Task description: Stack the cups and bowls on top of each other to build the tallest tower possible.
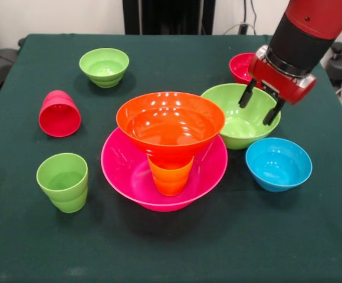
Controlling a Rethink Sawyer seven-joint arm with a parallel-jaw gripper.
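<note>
1. The gripper (259,108) hangs with fingers spread, empty, over the large green bowl (240,116).
2. Beside it, toward the table's middle, stands the tower (166,147): pink bowl (124,168), orange cup (170,175), large orange bowl (170,122).
3. Judged step: reaching for that green bowl; next it must descend and pinch the rim.

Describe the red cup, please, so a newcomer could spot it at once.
Start at the big pink bowl in the middle of the table. Left of it, apart, the red cup lies tipped on its side. The green cup nearby stands upright.
</note>
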